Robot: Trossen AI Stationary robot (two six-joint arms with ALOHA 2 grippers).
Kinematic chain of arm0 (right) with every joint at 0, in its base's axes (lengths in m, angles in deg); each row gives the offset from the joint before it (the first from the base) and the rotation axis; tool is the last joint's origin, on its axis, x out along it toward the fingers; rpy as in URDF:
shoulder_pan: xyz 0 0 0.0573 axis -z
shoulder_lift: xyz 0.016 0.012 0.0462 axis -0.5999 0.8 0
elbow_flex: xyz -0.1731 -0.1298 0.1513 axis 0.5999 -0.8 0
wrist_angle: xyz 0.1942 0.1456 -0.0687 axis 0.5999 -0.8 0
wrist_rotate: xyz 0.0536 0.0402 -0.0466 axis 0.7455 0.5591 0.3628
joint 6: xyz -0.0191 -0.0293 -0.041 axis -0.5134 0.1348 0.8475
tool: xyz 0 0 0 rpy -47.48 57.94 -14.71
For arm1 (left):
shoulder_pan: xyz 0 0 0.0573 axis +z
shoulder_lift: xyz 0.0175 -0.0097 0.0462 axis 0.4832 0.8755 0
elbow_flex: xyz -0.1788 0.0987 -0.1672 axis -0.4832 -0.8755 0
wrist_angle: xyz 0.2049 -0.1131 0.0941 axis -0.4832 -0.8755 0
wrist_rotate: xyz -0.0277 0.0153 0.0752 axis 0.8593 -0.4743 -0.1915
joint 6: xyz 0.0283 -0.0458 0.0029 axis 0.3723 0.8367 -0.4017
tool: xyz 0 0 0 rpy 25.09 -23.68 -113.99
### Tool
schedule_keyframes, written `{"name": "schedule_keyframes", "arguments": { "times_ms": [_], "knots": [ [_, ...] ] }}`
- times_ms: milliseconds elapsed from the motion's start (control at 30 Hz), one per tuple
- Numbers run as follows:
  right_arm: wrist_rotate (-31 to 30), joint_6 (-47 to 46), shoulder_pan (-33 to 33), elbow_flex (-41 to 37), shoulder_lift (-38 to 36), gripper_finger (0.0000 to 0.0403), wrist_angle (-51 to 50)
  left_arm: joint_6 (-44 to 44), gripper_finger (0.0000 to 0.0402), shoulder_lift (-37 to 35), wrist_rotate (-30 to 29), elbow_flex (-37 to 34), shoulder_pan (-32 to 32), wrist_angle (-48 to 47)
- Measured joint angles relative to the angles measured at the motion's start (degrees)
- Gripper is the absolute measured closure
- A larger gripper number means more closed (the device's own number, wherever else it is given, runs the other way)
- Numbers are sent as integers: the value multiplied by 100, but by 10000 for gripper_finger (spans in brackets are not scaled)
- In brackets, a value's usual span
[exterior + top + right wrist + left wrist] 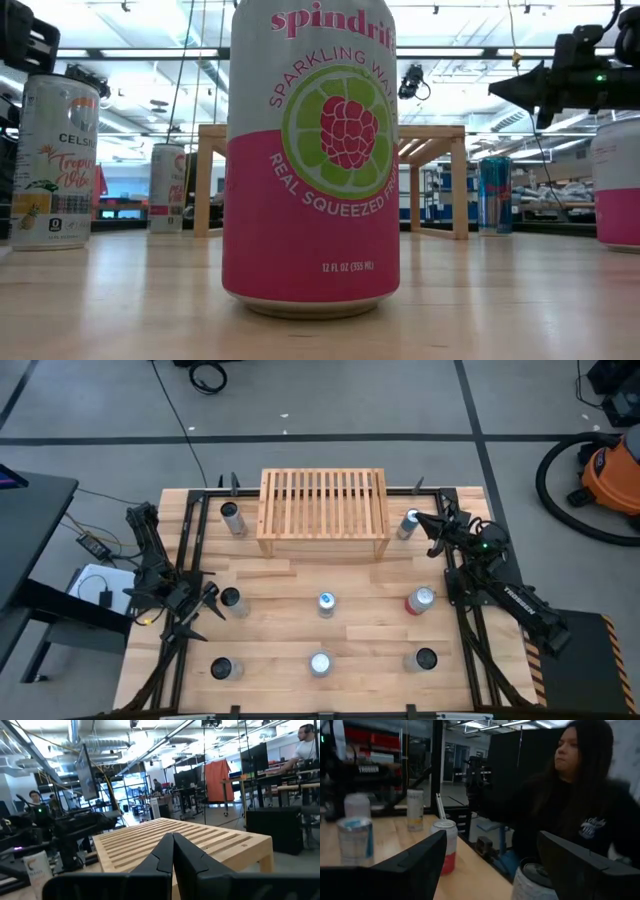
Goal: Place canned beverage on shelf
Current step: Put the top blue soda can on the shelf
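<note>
With every can still on the desk [350,625], the left hand [212,600] stands open near a dark-topped can [232,599], higher than its top, while the right hand [428,526], fingers pressed together, waits beside the empty wooden shelf [323,510].

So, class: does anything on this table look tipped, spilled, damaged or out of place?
Nothing stands out. Every can on the table stands upright, no spill shows, and the shelf sits square at the far edge with no can on it.

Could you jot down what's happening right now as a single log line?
left claw: open beside can | right claw: shut, empty, near shelf | shelf top: no cans
</note>
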Motion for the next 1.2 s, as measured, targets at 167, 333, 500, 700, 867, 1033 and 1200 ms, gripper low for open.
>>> {"name": "schedule_keyframes", "arguments": {
  "times_ms": [167, 333, 500, 700, 867, 1033, 1200],
  "knots": [
    [-146, -38, -2, 0, 0, 389, 4, -685, 88, 0, 2, 0, 0, 0],
    [-238, -177, -2, 0, -2, 389, 105, -791, 88, 0, 2, 0, 0, 0],
    [-130, -155, -4, 0, -2, 389, 90, -791, 88, 0, 0, 0, 0, 0],
    [-131, -128, -4, 1, -2, 368, 107, -793, 88, 0, 1, 0, 0, 0],
    [-129, -129, -4, 0, -2, 323, 109, -792, 88, 0, 2, 0, 0, 0],
    [-129, -128, -4, 0, 0, 278, 85, -793, 88, 0, 2, 0, 0, 0],
    [-196, -124, -4, 0, -2, 244, 80, -792, 88, 0, 2, 0, -1, -2]
  ]
}}
